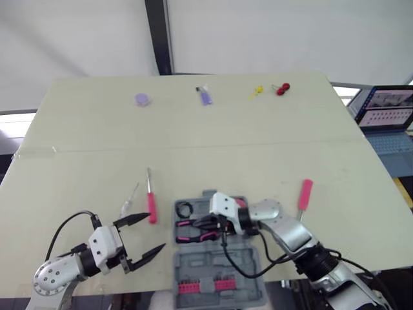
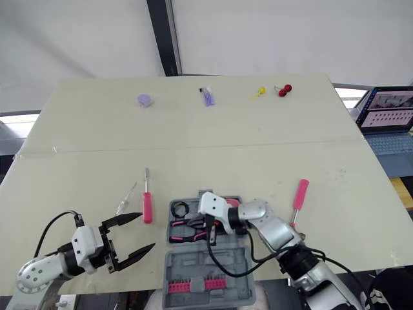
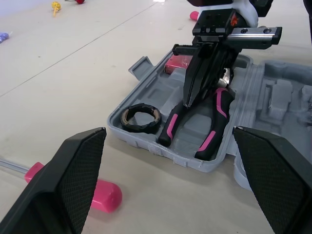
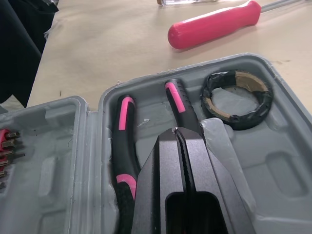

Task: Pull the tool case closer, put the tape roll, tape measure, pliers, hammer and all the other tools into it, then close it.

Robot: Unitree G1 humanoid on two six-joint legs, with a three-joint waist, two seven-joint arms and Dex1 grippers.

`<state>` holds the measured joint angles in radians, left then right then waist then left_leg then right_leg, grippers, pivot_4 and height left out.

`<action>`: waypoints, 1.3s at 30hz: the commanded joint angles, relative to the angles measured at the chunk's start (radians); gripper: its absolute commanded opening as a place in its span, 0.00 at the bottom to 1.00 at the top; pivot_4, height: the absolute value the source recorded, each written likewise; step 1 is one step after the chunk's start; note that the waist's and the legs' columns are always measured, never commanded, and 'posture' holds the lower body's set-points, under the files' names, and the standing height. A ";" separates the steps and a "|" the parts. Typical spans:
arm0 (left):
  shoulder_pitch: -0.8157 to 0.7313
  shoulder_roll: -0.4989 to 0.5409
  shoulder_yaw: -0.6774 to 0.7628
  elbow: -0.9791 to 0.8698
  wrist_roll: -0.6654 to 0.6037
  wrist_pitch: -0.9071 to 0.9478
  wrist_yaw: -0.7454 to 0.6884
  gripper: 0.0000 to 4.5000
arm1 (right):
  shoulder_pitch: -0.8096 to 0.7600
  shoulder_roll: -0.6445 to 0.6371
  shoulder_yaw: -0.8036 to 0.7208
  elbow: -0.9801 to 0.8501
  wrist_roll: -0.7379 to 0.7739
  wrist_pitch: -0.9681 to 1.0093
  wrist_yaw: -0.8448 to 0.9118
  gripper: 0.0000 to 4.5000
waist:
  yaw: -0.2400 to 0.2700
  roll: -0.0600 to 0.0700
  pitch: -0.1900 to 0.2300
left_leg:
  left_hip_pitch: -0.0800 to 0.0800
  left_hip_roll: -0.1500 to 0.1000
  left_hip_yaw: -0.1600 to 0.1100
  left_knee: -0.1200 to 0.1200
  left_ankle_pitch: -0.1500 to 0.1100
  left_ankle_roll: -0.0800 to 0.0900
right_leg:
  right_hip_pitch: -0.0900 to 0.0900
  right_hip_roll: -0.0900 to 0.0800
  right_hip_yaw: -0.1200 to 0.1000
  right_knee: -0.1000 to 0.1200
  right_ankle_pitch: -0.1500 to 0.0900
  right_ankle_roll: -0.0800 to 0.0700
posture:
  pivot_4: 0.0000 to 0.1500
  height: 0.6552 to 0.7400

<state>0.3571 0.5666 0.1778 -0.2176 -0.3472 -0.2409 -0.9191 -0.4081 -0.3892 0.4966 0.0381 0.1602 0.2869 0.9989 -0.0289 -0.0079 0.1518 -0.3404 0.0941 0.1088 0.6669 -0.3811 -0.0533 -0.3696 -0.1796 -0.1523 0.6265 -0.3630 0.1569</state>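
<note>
The grey tool case (image 1: pixel 253 292) lies open at the table's front edge, lid toward me. In its tray sit a black tape roll (image 3: pixel 141 118) and the black-and-pink pliers (image 3: pixel 212 131). A pink-red item (image 3: pixel 176 62) lies in the tray's far corner, half hidden by the arm. My right gripper (image 4: pixel 178 134) hangs over the tray, shut, its tip just above the pliers' handles with nothing held. My left gripper (image 1: pixel 153 232) is open, low over the table left of the case. A pink-handled screwdriver (image 1: pixel 151 203) and a small clear-handled one (image 1: pixel 129 203) lie just beyond it.
Another pink-handled tool (image 1: pixel 304 194) lies on the table right of the case. A row of pink bits (image 1: pixel 206 285) sits in the lid. Small purple (image 1: pixel 142 99), yellow (image 1: pixel 257 91) and red (image 1: pixel 282 88) items lie along the far edge. A laptop (image 1: pixel 387 110) stands off the right side.
</note>
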 commanded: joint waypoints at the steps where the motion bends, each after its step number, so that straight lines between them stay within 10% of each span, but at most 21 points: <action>1: 0.007 0.007 0.001 -0.013 -0.002 -0.008 -0.002 1.00 | 0.007 0.002 -0.028 -0.030 0.013 -0.004 0.012 0.01 | -0.001 0.000 0.000 | 0.000 0.000 0.000 0.000 0.000 0.000 | 0.000 0.000 0.000 0.000 0.000 0.000 | 1.00 1.00; 28: -0.047 -0.001 -0.029 0.003 0.009 0.015 0.009 1.00 | 0.022 -0.035 0.108 0.133 -0.162 0.124 0.017 0.01 | 0.001 0.004 -0.030 | 0.009 0.000 -0.003 -0.002 0.000 0.000 | 0.012 0.000 -0.004 -0.004 0.000 0.000 | 1.00 1.00; 39: -0.155 0.086 0.029 -0.064 -0.058 0.394 0.117 1.00 | 0.049 -0.217 -0.393 -0.265 0.309 0.416 0.110 0.06 | 0.007 0.010 -0.017 | 0.004 0.000 -0.006 0.000 0.000 0.000 | 0.011 0.000 -0.005 -0.005 0.000 0.000 | 1.00 1.00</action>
<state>0.2027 0.6326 0.1540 -0.3023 -0.4098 0.1384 -0.8126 -0.3776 -0.5693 0.1915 -0.1576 0.3985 0.6509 1.0915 -0.0224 0.0025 0.1348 -0.3363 0.0938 0.1023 0.6653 -0.3813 -0.0532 -0.3592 -0.1797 -0.1572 0.6214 -0.3633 0.1564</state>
